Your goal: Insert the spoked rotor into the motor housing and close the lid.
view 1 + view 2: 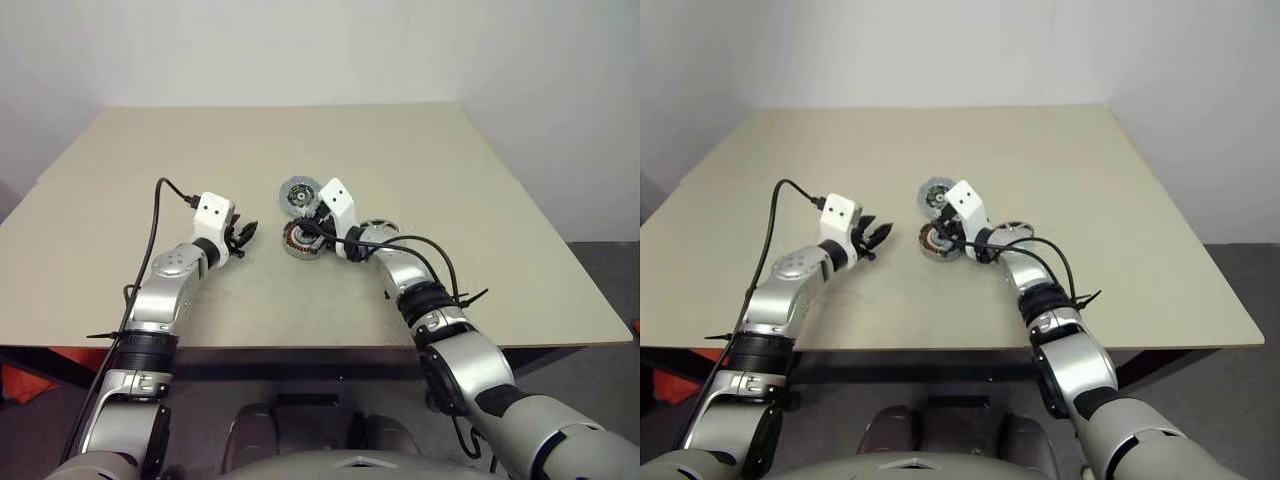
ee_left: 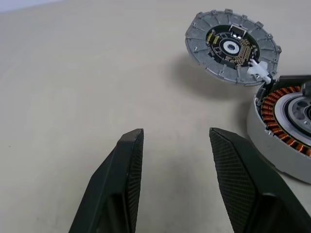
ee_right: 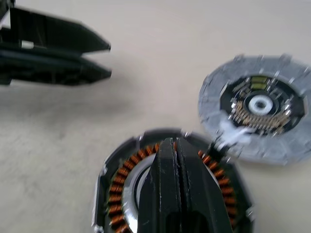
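Beige surface (image 1: 480, 180) under a pale wall carries the motor housing (image 1: 300, 240) near its middle, copper windings showing. Its lid (image 1: 297, 194) lies open at the housing's twelve o'clock, joined at the rim. At three o'clock, behind my right arm, sits the spoked rotor (image 1: 374, 229). My right gripper (image 3: 176, 145) hovers over the housing, jaws pressed together, empty. My left gripper (image 2: 177, 138) waits at nine o'clock, jaws spread, empty. I judge the rotor rigid, smooth metal, fairly light; grip it across the silver rim.
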Available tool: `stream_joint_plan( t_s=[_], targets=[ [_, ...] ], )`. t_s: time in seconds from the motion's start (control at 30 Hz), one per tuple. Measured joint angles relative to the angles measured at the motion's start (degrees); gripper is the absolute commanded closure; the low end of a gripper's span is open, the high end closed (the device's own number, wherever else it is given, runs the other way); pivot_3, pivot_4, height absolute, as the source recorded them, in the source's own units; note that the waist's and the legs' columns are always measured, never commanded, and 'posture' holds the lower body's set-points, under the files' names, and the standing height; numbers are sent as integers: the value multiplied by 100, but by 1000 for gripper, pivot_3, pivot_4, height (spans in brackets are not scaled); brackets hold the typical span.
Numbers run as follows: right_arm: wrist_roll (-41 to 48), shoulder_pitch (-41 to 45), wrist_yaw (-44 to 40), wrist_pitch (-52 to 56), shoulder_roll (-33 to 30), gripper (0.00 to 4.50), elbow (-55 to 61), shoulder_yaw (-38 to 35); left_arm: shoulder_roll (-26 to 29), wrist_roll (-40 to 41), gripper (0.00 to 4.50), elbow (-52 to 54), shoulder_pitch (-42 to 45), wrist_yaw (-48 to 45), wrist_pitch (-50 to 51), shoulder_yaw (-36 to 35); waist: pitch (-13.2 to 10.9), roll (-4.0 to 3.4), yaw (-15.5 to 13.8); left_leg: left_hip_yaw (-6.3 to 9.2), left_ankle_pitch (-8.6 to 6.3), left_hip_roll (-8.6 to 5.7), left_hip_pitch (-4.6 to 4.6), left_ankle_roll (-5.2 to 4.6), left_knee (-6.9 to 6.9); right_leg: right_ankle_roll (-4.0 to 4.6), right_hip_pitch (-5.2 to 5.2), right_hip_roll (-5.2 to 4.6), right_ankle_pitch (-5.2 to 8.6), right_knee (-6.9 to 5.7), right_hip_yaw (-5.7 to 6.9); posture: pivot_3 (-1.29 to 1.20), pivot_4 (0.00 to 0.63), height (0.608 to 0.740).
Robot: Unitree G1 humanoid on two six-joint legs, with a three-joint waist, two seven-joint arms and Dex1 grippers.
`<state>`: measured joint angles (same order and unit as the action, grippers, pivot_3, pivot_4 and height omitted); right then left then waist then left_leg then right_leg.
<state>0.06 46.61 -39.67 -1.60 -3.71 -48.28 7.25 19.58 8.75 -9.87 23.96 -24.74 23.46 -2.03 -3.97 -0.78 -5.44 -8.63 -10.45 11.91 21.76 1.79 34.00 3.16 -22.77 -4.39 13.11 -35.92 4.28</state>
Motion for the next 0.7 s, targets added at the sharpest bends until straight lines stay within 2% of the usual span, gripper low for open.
stream_joint_plan(
  t_s=[0.17, 0.37, 0.7],
  targets=[
    [1, 13, 32, -58, -1, 4456, 11, -23, 0, 0, 2227, -6, 0, -3, -32, 1, 0, 0, -1, 0, 0, 0, 1, 0, 0, 0, -1, 0, 0, 1, 0, 0, 0, 740],
    [-34, 27, 323, -279, 27, 4456, -658, -61, 0, -6, 2227, -9, -2, -2, -44, 11, 0, 0, -1, 0, 0, 0, 0, 0, 0, 0, 0, 0, 0, 0, 0, 0, 0, 740],
    [-58, 114, 644, -594, 18, 4456, -1011, -152, 0, -32, 2227, -11, -2, -2, -46, 26, 0, 0, -2, 0, 0, 1, -18, 0, 0, 0, 19, -1, 0, 0, -1, 0, 0, 740]
  ],
)
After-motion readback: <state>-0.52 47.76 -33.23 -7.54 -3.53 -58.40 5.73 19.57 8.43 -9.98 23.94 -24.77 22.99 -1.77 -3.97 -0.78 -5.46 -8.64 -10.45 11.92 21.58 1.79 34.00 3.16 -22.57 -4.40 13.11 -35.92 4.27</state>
